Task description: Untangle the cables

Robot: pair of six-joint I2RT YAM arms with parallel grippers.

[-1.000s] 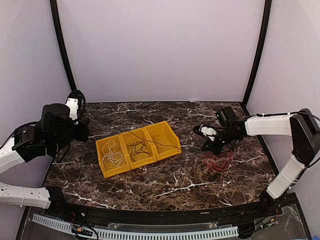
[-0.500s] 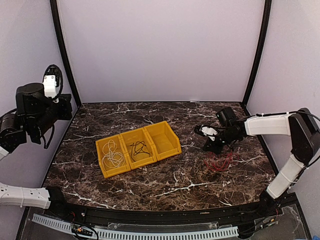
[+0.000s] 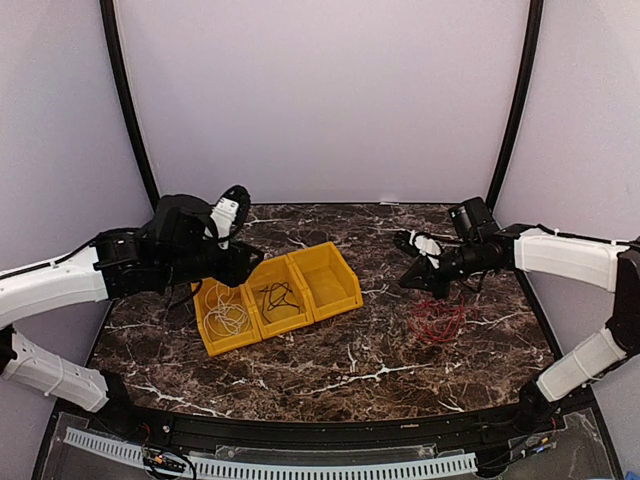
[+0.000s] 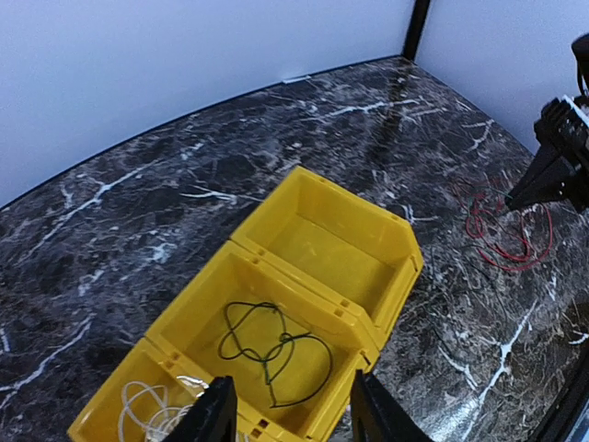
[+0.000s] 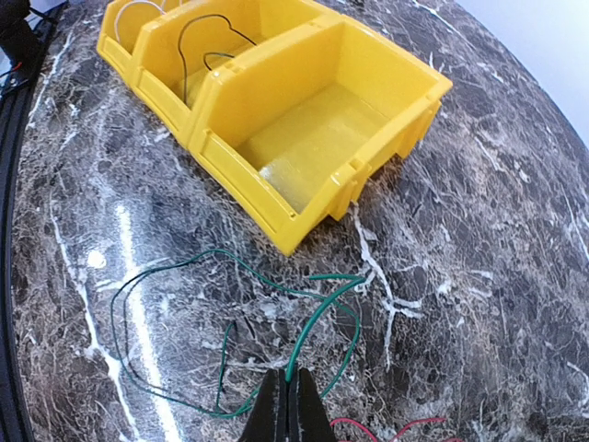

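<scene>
Your left arm has swung in from the left wall, and its tool (image 4: 291,396) is now hanging above the row of yellow bins (image 4: 396,285), its fingers spread wide with nothing between them; your right arm has shifted a little towards the back wall. The right tool (image 5: 290,387) is pinching a thin green cable (image 5: 311,324); that cable is trailing down to the bench (image 3: 350,365) and lying in loose loops just beside the right-hand bin, on the side facing the right arm. The red cable (image 3: 437,320) is lying in a scribble on the bench just on the near side of that tool, near the right edge but inside it. The white cable (image 3: 228,315) is sitting in the left-hand bin and the black cable (image 3: 277,296) in the middle one, both inside the rims. Bare marble is running along the near side of the bins and between the bins and the red cable; the back wall is standing well apart from both tools.
</scene>
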